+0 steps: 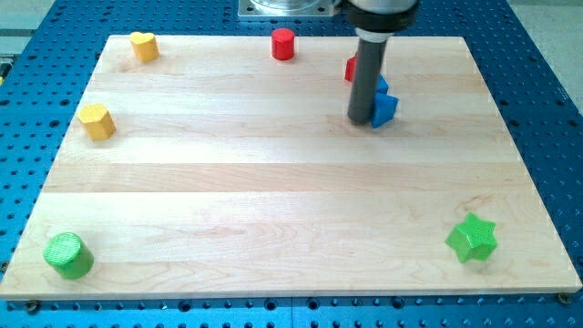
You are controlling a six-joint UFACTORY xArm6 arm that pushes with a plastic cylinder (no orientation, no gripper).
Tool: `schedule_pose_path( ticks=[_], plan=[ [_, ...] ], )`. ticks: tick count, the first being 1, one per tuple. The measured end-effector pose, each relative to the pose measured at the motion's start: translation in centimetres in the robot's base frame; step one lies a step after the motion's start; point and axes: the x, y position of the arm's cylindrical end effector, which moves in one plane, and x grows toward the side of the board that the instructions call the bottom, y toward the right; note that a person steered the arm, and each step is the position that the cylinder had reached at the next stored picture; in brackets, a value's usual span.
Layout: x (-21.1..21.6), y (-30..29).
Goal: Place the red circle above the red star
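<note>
Red circle: a short, squat cylinder of plain bright red, its round top face a shade lighter than its side; it stands upright near the board's top edge, well to the view's left of my tip and higher in the view.
My tip: the lower end of a straight dark rod, resting on the wooden board in its upper right part; it has nothing to open or shut and carries nothing, only touching or nearly touching the blue block at its right.
Red star: only a small red sliver shows, just left of the rod and above my tip; the rod hides the rest, so its shape cannot be made out here.
Blue block: angular, shape unclear, directly to the right of my tip and partly behind the rod.
Yellow heart: far to the left of my tip, near the board's top left corner.
Yellow block: far to the left of my tip, about level with it, beside the board's left edge; looks many-sided.
Green cylinder: far down and left of my tip, in the bottom left corner.
Green star: below and to the right of my tip, near the bottom right corner.
Circle against star: the circle lies to the view's left of the red sliver and slightly higher, well apart from it.
</note>
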Motion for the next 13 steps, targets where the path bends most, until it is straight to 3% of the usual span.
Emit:
schedule_pose_path(
  ticks=[1, 2, 4, 5, 8, 9, 12, 13],
  plan=[
    [0.2, -2.1],
    [-0.4, -8.5],
    [-11.4, -16.4],
    [-14.8, -17.7],
    [-16.1, -8.1],
    [-18.2, -7.9],
    [-17.4, -2.5],
    [-17.0, -4.6]
  ],
)
